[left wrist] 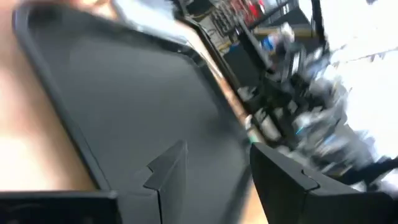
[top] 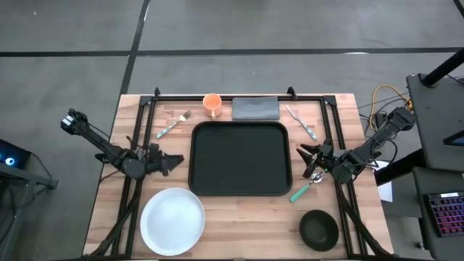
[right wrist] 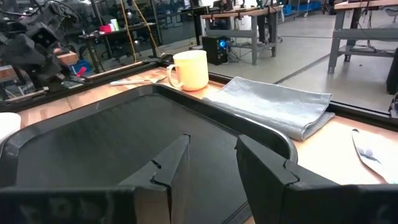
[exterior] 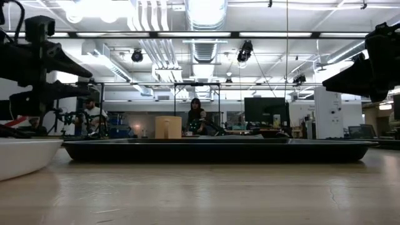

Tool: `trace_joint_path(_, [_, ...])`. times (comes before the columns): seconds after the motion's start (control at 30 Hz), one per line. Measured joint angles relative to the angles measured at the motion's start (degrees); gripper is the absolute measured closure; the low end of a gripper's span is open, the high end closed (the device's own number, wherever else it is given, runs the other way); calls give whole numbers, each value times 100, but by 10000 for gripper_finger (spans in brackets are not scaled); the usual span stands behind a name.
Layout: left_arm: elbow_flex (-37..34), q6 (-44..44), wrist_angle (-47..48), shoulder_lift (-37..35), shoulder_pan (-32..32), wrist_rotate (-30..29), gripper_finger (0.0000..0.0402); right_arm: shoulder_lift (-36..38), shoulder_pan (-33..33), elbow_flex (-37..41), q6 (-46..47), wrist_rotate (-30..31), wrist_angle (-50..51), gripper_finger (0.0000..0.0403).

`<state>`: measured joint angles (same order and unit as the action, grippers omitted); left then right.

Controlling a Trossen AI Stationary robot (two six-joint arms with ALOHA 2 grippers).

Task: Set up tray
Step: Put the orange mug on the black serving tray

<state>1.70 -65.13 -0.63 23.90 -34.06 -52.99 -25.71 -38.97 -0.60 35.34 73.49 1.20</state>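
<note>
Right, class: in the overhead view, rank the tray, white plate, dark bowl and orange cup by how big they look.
1. tray
2. white plate
3. dark bowl
4. orange cup
All lie flat on the table, so nearness hardly matters.

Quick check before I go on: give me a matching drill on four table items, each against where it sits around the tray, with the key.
Things:
1. white plate
2. orange cup
3. grey napkin
4. dark bowl

Places, as the high view shows them:
a. off the lower right corner of the tray
b. beyond the tray's far rim, toward the right
c. off the tray's lower left corner
d. beyond the tray's far rim, toward the left

Pairs: 1-c, 2-d, 3-b, 4-a
</note>
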Motion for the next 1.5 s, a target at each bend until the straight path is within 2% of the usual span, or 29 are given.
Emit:
trace_joint_path(0.1, [11, 1290, -20, 0, 2, -64, 246, 0, 1, 0, -1, 0, 0, 280])
trace_joint_path(0.27, [11, 2937, -30, 35, 6, -455, 246, 0, 3, 2, -1, -46, -11, 280])
trace_joint_path(0.37, [11, 3682, -34, 35, 4, -455, 246, 9, 3, 2, -9, -479, -115, 280])
trace_joint_path(0.47, [11, 3817, -43, 35, 4, -457, 246, 9, 3, 2, -136, -1047, -225, 280])
trace_joint_path(0.6, [131, 3945, -126, 29, 4, -429, 246, 7, 3, -110, -489, -1293, -222, 275])
trace_joint_path(0.73, [605, 4667, -2, 147, 0, -236, 246, -41, 28, -974, -1123, -1425, 249, 259])
trace_joint_path(0.87, [1150, 5103, 139, 359, 2, -249, 246, -123, 72, -2038, -1166, -1398, 1328, 243])
trace_joint_path(0.97, [1560, 5118, 175, 541, 2, -538, 246, -316, 146, -2718, -691, -1174, 2125, 234])
trace_joint_path(1.07, [1999, 5211, 183, 805, 2, -1128, 246, -597, 217, -3271, -433, -1075, 2804, 226])
trace_joint_path(1.17, [2465, 5457, 286, 1113, 6, -1733, 246, -931, 309, -3718, -414, -1054, 3066, 219])
trace_joint_path(1.27, [2870, 5782, 283, 1469, 6, -1952, 246, -1352, 407, -4102, -532, -1060, 3128, 213])
trace_joint_path(1.5, [3395, 5864, 303, 2277, 4, -1950, 246, -2524, 654, -4848, -411, -2099, 3125, 202])
